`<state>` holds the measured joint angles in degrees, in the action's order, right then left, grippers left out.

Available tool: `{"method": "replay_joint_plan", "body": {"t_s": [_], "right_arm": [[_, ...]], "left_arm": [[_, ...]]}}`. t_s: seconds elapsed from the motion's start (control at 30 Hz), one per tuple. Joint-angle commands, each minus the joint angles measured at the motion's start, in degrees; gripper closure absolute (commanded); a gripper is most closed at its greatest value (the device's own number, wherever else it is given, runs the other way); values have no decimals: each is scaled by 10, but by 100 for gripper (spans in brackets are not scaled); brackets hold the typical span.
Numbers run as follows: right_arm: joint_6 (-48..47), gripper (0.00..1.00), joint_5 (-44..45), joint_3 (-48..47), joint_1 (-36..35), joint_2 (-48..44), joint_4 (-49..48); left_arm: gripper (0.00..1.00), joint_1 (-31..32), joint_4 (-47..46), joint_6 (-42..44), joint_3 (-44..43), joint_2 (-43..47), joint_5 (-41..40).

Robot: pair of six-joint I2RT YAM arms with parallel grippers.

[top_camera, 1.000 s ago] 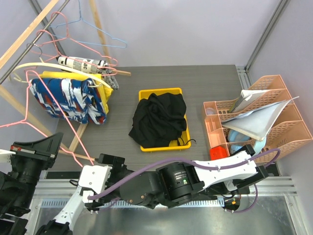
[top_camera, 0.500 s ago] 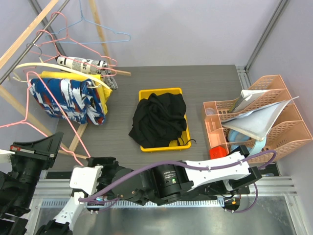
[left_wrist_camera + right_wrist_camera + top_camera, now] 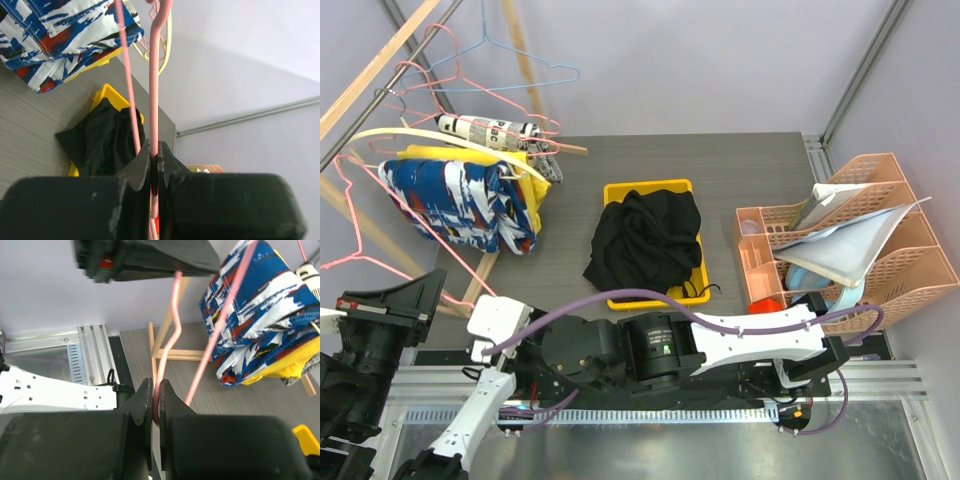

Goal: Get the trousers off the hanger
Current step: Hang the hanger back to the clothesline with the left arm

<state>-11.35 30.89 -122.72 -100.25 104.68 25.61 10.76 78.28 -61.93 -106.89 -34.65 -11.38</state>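
One yellow tray (image 3: 646,188), one black garment (image 3: 645,245), one pair of patterned trousers (image 3: 460,205)

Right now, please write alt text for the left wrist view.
The left gripper is shut on a pink wire hanger that runs up toward blue, white and red patterned trousers. Beyond, a yellow tray holds black cloth on the grey table.

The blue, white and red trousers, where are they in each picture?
Top external: the trousers are at the left side, past the arms.
Left wrist: the trousers fill the top left corner.
Right wrist: the trousers are at the upper right.
Shared landmark: the yellow tray, in the middle from above, centre-left in the left wrist view, and in the bottom right corner of the right wrist view.
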Motion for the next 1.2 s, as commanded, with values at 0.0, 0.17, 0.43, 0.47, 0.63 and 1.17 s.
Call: {"method": "replay_joint_plan", "body": {"t_s": [0.0, 0.17, 0.43, 0.47, 0.63, 1.17], "right_arm": [[36, 99, -24, -17, 3, 1, -28], [96, 99, -35, -17, 4, -15, -28], [179, 99, -17, 66, 4, -81, -101], [186, 99, -16, 69, 4, -84, -100], [213, 99, -15, 104, 4, -111, -101], [244, 99, 6, 171, 1, -166, -96]], "left_arm": [[100, 1, 78, -9, -2, -9, 43], [68, 1, 9, 10, 42, 21, 94], [44, 10, -80, -9, 117, 66, 178], [44, 10, -80, -8, 114, 64, 178], [48, 13, -101, -17, 118, 68, 181], [61, 14, -217, -79, 185, 91, 222]]}}
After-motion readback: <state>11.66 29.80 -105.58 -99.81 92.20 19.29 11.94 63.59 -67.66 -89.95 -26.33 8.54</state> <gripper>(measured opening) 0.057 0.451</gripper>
